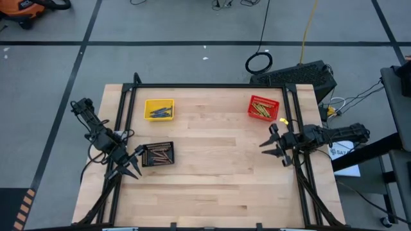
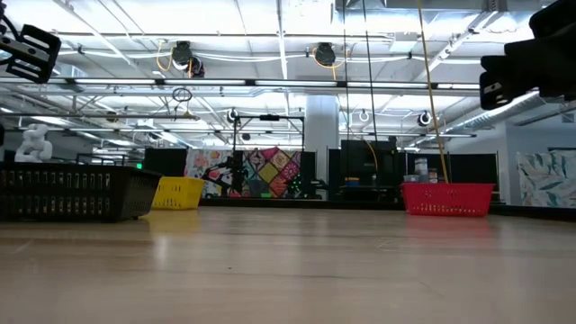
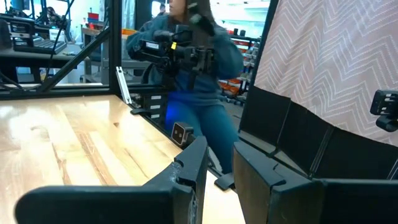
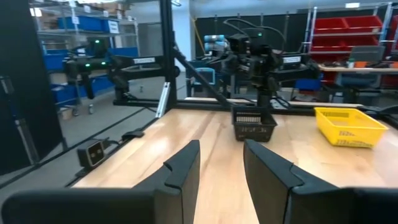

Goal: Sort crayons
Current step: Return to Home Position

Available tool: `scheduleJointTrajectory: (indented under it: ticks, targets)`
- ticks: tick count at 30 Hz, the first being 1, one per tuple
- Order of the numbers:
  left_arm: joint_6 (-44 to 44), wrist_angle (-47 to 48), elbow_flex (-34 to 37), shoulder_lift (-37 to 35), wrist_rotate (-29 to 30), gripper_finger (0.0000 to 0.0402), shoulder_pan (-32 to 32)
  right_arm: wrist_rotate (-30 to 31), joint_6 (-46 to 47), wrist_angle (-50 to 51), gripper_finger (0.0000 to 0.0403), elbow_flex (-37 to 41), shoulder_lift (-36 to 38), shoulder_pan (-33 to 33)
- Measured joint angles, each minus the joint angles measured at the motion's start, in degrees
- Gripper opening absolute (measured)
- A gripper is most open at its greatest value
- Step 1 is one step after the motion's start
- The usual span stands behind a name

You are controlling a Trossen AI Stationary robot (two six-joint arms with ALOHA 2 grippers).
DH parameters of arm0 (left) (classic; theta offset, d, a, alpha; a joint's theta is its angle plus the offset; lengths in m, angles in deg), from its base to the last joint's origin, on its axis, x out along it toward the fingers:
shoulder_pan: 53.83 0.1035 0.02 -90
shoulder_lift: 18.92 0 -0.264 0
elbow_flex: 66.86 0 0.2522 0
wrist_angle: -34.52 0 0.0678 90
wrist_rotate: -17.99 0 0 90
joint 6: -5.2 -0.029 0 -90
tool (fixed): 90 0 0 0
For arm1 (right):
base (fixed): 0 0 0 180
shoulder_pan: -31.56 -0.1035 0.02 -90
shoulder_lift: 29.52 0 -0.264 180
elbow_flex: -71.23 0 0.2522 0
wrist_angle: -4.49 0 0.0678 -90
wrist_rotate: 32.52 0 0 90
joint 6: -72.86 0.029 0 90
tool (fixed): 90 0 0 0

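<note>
The black basket sits nearest, holding what look like brown crayons. The left gripper is just beside it, fingers apart and empty. The yellow basket holds blue crayons and the red basket holds green crayons. Near the red one the right gripper hovers above the surface, fingers apart.

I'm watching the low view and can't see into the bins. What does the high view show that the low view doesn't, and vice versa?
Only the high view: the contents, blue crayons in the yellow basket, green crayons in the red basket, brown crayons in the black basket; also the left gripper and right gripper whole, jaws open, empty. Only the low view: the baskets' mesh side walls and the hall behind the table. Both: all three baskets standing on the wooden table.
</note>
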Motion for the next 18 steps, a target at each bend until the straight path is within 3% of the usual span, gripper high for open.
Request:
scheduleJointTrajectory:
  ticks: [18]
  targets:
    - [0.0, 0.0, 0.0, 0.0, 0.0, 0.0080, 0.0, 0.0, 0.0, 0.1, 0.0111, 0.0, -0.3, -0.4]
